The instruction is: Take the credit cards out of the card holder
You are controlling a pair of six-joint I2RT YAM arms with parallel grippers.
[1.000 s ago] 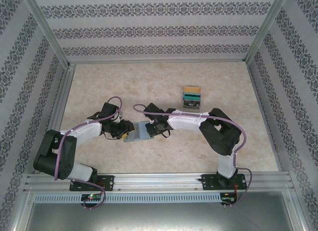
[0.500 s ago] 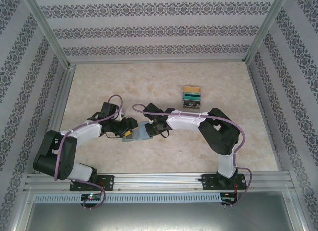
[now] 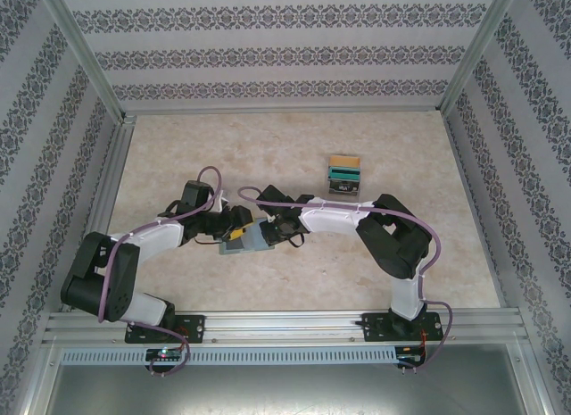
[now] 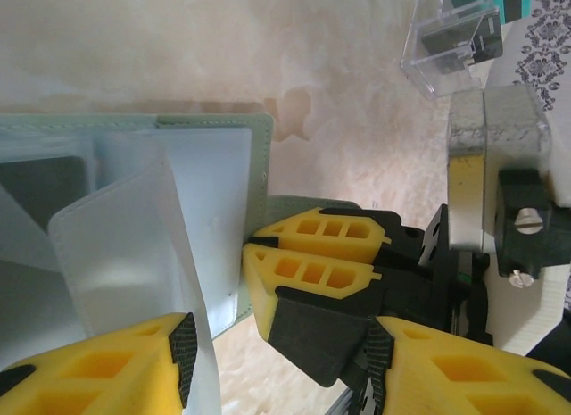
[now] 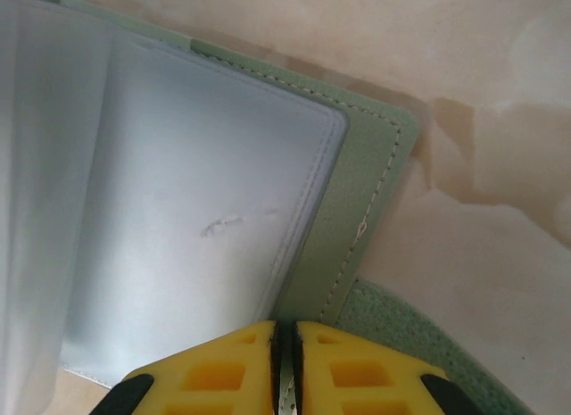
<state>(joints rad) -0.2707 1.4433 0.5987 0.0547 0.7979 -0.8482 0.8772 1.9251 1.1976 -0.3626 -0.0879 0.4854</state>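
The grey-green soft folding card holder (image 3: 248,243) lies open on the pale marbled table (image 3: 268,147), near the middle of the near side, between the two arms; its clear plastic sleeves (image 4: 152,245) fan up from the inside. The right gripper (image 3: 266,232) comes from the right and is closed almost fully on the right edge of the card holder (image 5: 357,192); only a thin strip shows between its yellow fingers (image 5: 339,370). The left gripper (image 4: 281,330) stands about half open over the near part of the holder and grips nothing; one clear sleeve leans beside its left finger (image 4: 98,370). The thin plastic credit cards (image 3: 343,174), yellow-gold and teal, stand in tiers in a clear plastic rack well apart, to the far right.
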